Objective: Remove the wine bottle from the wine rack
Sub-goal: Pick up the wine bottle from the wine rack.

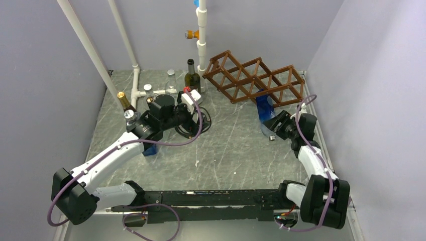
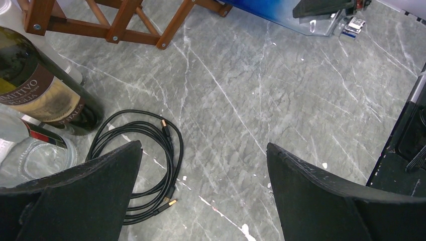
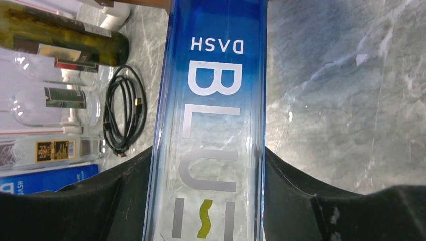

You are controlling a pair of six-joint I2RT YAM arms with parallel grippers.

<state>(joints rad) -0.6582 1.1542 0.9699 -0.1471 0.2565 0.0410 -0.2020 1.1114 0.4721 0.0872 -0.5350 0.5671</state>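
The brown wooden wine rack (image 1: 256, 78) stands tilted at the back right; its lower slats show in the left wrist view (image 2: 120, 20). A blue and clear glass bottle (image 1: 264, 108) printed "BLUE DASH" (image 3: 216, 115) slants from the rack's near lower edge toward my right gripper (image 1: 277, 123). That gripper (image 3: 206, 201) is shut on the bottle's body, with a finger (image 3: 311, 201) on each side. I cannot tell whether the bottle's far end is still inside a cell. My left gripper (image 2: 203, 191) is open and empty over a coiled black cable at centre left (image 1: 187, 116).
A coiled black cable (image 2: 145, 160) lies under my left gripper. A dark green wine bottle (image 1: 191, 78), clear bottles (image 1: 172, 78) and a gold-topped bottle (image 1: 125, 103) stand at back left by white pipes (image 1: 135, 75). The held bottle's capped neck is near my right gripper.
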